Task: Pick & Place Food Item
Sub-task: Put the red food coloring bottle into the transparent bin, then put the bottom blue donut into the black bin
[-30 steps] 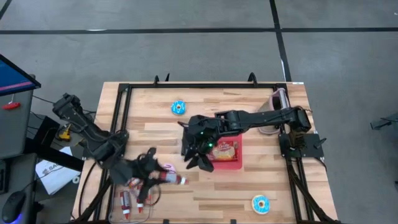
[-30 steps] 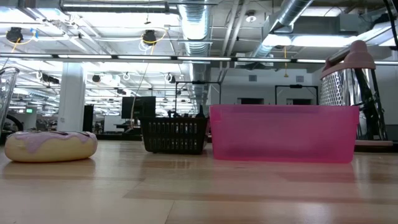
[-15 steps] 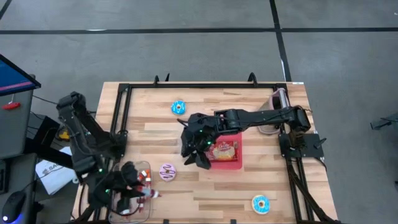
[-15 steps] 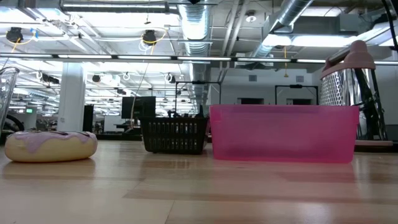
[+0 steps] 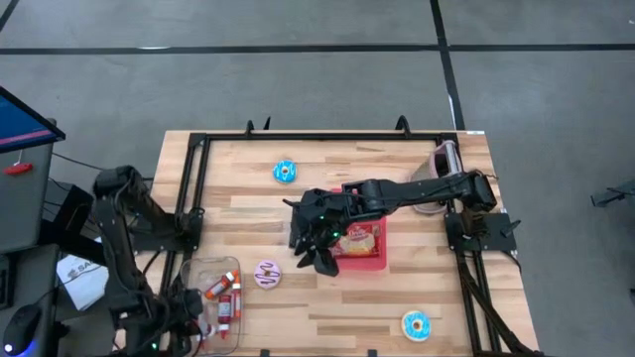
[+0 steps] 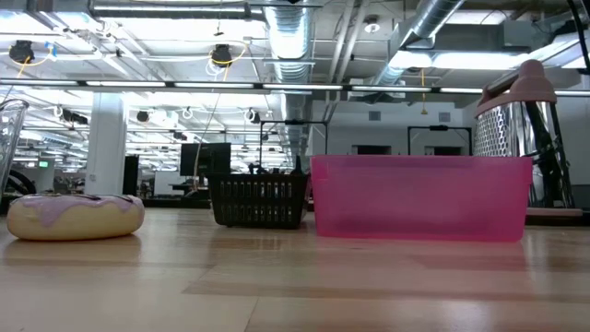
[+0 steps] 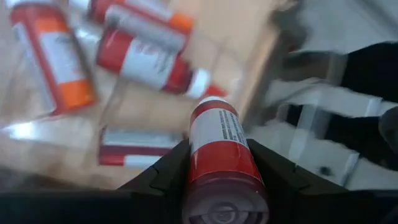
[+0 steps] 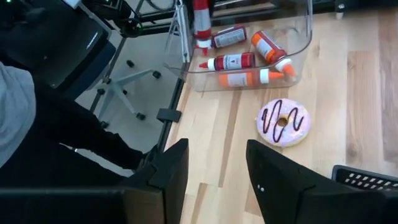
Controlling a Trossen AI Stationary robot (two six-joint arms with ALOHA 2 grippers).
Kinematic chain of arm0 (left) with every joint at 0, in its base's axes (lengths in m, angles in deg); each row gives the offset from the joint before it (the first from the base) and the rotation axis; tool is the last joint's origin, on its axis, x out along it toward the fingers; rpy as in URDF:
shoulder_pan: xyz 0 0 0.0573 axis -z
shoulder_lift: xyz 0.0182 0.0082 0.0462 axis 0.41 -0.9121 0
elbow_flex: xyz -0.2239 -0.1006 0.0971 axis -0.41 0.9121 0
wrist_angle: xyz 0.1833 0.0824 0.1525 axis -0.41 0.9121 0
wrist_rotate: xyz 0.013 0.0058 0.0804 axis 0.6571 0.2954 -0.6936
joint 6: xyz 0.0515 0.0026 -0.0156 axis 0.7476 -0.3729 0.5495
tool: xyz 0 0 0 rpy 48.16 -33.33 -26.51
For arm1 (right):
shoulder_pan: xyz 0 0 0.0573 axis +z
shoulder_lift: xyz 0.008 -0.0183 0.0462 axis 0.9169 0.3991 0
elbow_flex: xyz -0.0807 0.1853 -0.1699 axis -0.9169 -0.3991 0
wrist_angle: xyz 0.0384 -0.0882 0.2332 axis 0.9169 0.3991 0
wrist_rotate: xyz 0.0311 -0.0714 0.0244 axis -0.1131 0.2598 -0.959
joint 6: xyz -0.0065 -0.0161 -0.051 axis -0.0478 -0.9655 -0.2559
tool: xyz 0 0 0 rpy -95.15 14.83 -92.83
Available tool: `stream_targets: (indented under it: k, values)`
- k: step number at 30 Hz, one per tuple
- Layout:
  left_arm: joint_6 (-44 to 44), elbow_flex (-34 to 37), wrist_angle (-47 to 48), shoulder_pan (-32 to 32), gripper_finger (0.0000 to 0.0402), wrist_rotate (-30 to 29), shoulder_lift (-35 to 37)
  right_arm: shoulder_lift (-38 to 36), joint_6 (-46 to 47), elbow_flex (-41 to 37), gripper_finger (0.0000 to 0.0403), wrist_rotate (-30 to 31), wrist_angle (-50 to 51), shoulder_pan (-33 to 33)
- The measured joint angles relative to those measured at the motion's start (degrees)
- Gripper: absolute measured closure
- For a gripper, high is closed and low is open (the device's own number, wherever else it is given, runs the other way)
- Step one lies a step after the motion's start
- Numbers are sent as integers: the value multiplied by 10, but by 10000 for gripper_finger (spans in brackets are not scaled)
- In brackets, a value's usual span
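My left gripper [image 5: 187,317] is at the table's near left corner, beside a clear tub [image 5: 211,263] that holds several red and orange sauce bottles [image 7: 146,65]. It is shut on a red bottle with a white label [image 7: 217,127], which the right wrist view also shows [image 8: 200,18] over the tub's outer edge. My right gripper [image 5: 316,250] hangs open with nothing between its fingers [image 8: 217,168], above the table's middle beside a pink bin [image 5: 375,260]. A pink-frosted donut [image 5: 266,274] lies flat on the wood between tub and bin. My left gripper pinches the red bottle's body between its two fingers, near its base end [image 7: 194,167]. The fingers slant steeply down and lie along the bottle. The white cap [image 8: 202,43] points down, away from the gripper. The bottle is lifted clear over the tub's edge.
The pink bin holds a red food packet [image 5: 358,238]. Blue-frosted donuts lie at the far middle [image 5: 285,171] and near right [image 5: 416,324]. A black basket [image 6: 258,198] and a metal grater with a pink top [image 6: 521,120] stand toward the back. A black frame [image 5: 190,188] borders the table.
My left gripper has swung with the red bottle from beside the pink-frosted donut toward the table's left and near edges, across the clear tub, sinking and rolling its wrist. The bottle has turned from lying level to pointing cap down. The donut is uncovered now.
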Motion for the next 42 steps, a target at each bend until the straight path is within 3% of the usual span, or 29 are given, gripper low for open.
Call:
stream_targets:
  k: [6,15,19,25,30,33,38,42]
  values:
    - [-2,0,38,-9,244,14,-38,0,11,0,249,13,0,5]
    - [-1,0,127,-17,127,-35,-28,0,25,0,249,20,9,10]
    - [-8,0,164,-22,97,-96,-12,0,25,0,249,35,23,16]
    - [14,0,179,-65,93,-244,28,0,39,-6,249,73,73,35]
    - [139,0,95,-108,91,-373,76,0,100,-42,249,79,109,72]
    - [264,0,8,-138,89,-409,108,0,154,-74,249,95,104,107]
    - [469,0,-123,-207,89,-336,151,0,275,-119,249,122,96,181]
    - [579,0,-146,-268,90,-255,165,0,398,-143,249,170,98,253]
